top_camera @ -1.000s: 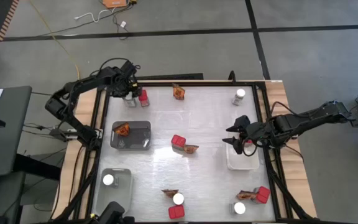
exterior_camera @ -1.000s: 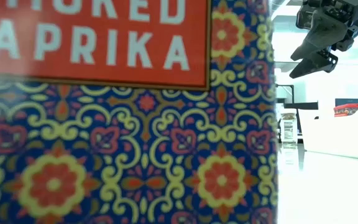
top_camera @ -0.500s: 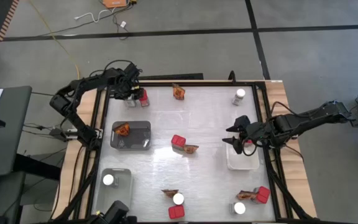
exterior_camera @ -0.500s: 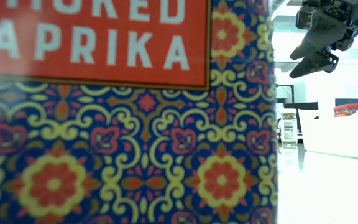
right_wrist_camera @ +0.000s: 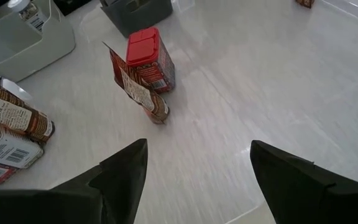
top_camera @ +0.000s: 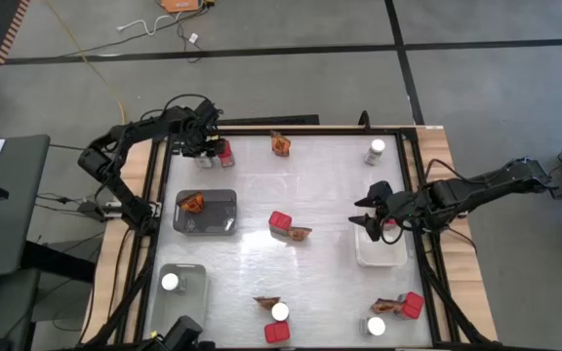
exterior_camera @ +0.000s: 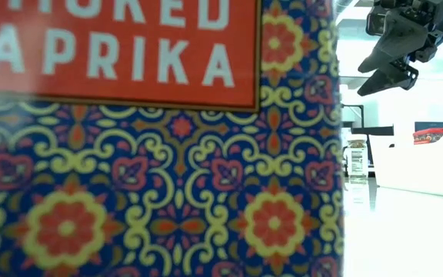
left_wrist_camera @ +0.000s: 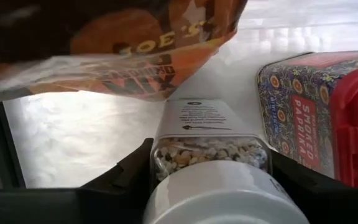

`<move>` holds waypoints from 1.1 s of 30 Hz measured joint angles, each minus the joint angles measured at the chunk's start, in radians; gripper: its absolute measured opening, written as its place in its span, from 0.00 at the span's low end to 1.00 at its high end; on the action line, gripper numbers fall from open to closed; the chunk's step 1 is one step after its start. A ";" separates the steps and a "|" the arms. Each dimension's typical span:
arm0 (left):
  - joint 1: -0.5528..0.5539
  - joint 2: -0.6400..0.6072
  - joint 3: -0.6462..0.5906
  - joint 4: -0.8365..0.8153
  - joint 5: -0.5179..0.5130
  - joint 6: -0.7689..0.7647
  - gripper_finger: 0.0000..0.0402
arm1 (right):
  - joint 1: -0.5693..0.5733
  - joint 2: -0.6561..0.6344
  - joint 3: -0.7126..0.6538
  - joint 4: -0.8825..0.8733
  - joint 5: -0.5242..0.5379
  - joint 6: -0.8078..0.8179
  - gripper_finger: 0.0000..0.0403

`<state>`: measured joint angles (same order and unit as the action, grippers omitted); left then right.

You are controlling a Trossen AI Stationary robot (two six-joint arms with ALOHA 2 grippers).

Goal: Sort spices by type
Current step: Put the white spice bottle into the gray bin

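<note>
My left gripper is at the table's far left corner, shut on a small round jar with a white lid. A red paprika box stands right beside the jar, also seen as the red box from above. A crinkled orange-brown packet lies just beyond them. My right gripper hovers open over the far end of the white tray at the right side. Its wrist view shows another red box with a packet leaning on it. My left gripper pinches the jar between its two fingers, on the glass body just under the white lid. One finger is on each side. The fingers come from above, pointing almost straight down. The jar stays upright beside the red box; its foot is hidden.
A grey tray holds one packet, and a clear tray holds one jar. More boxes, jars and packets lie along the near edge. A jar and a packet are at the far edge. A paprika box blocks most of the low view.
My left arm has shifted slightly downward, with its gripper staying at the jar by the red box. My right arm has kept still.
</note>
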<state>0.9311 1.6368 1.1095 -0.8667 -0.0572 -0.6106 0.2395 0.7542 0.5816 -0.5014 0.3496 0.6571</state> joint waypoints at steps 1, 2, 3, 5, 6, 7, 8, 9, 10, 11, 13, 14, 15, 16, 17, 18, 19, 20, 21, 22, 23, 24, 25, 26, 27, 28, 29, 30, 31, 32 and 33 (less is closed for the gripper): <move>-0.001 -0.001 0.000 -0.008 0.001 -0.004 0.49 | 0.000 0.004 0.000 0.005 0.000 -0.001 0.77; -0.005 -0.004 0.000 -0.017 0.001 -0.004 0.49 | 0.000 0.007 0.000 0.010 0.000 -0.002 0.77; -0.009 -0.008 0.000 -0.029 0.002 -0.005 0.49 | 0.000 0.010 0.000 0.011 0.000 -0.003 0.77; -0.022 -0.022 0.004 -0.065 0.002 -0.006 0.49 | 0.001 0.021 0.000 0.022 0.000 -0.003 0.77; -0.029 -0.032 0.008 -0.085 0.001 -0.007 0.49 | 0.001 0.026 0.000 0.026 0.000 -0.003 0.77; -0.038 -0.044 0.011 -0.098 0.001 -0.007 0.49 | 0.001 0.033 0.000 0.029 0.000 -0.003 0.77; -0.048 -0.057 0.015 -0.113 0.001 -0.012 0.49 | 0.001 0.039 0.000 0.036 0.000 -0.005 0.77; -0.056 -0.073 0.019 -0.127 0.001 -0.020 0.49 | 0.001 0.046 0.000 0.046 0.000 -0.008 0.77; -0.066 -0.092 0.023 -0.140 0.001 -0.027 0.49 | 0.001 0.053 0.000 0.051 0.000 -0.009 0.77; -0.078 -0.113 0.028 -0.150 0.001 -0.032 0.49 | 0.001 0.058 0.000 0.050 -0.001 -0.010 0.77; -0.102 -0.166 0.039 -0.176 0.001 -0.038 0.49 | 0.001 0.065 0.000 0.065 -0.002 -0.010 0.77; -0.116 -0.195 0.043 -0.189 0.000 -0.038 0.49 | 0.001 0.065 0.000 0.075 -0.003 -0.010 0.77; -0.133 -0.227 0.045 -0.198 -0.001 -0.041 0.49 | 0.001 0.065 0.000 0.079 -0.003 -0.010 0.77; -0.151 -0.262 0.047 -0.203 0.000 -0.045 0.49 | 0.001 0.064 0.000 0.079 -0.004 -0.010 0.77; -0.170 -0.299 0.047 -0.206 0.001 -0.052 0.49 | 0.001 0.063 0.000 0.079 -0.005 -0.011 0.77; -0.190 -0.340 0.047 -0.209 0.000 -0.066 0.49 | 0.001 0.062 0.000 0.079 -0.007 -0.011 0.77; -0.211 -0.378 0.049 -0.218 0.002 -0.084 0.49 | 0.001 0.062 0.000 0.079 -0.011 -0.011 0.77; -0.233 -0.414 0.049 -0.230 0.006 -0.095 0.49 | 0.002 0.062 0.000 0.079 -0.011 -0.011 0.77; -0.257 -0.451 0.049 -0.246 0.016 -0.102 0.49 | 0.002 0.061 0.000 0.079 -0.011 -0.011 0.77; -0.282 -0.487 0.049 -0.265 0.029 -0.111 0.49 | 0.002 0.061 0.000 0.079 -0.011 -0.011 0.77; -0.313 -0.521 0.049 -0.284 0.041 -0.121 0.49 | 0.002 0.061 0.000 0.080 -0.011 -0.011 0.77; -0.351 -0.555 0.049 -0.304 0.051 -0.137 0.49 | 0.002 0.061 0.000 0.084 -0.011 -0.011 0.77; -0.394 -0.586 0.049 -0.329 0.054 -0.161 0.49 | 0.002 0.061 0.000 0.088 -0.011 -0.012 0.77; -0.440 -0.612 0.049 -0.356 0.054 -0.193 0.49 | 0.002 0.061 0.000 0.088 -0.011 -0.014 0.77; -0.492 -0.633 0.049 -0.380 0.052 -0.233 0.49 | 0.002 0.061 0.000 0.088 -0.011 -0.014 0.77; -0.548 -0.650 0.049 -0.395 0.041 -0.274 0.49 | 0.002 0.061 0.000 0.088 -0.011 -0.014 0.77; -0.608 -0.663 0.049 -0.403 0.023 -0.321 0.49 | 0.002 0.061 0.000 0.088 -0.012 -0.014 0.77; -0.670 -0.673 0.049 -0.405 0.004 -0.366 0.49 | 0.002 0.061 0.000 0.088 -0.012 -0.014 0.77; -0.733 -0.677 0.049 -0.404 -0.019 -0.406 0.49 | 0.002 0.061 0.000 0.089 -0.012 -0.014 0.77; -0.798 -0.677 0.049 -0.399 -0.045 -0.444 0.49 | 0.002 0.061 0.000 0.091 -0.012 -0.013 0.77; -0.863 -0.672 0.049 -0.389 -0.067 -0.473 0.49 | 0.002 0.061 0.000 0.095 -0.012 -0.011 0.77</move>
<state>0.0686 0.9643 1.1584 -1.2557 -0.1239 -1.0837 0.2417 0.8154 0.5816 -0.4064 0.3378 0.6465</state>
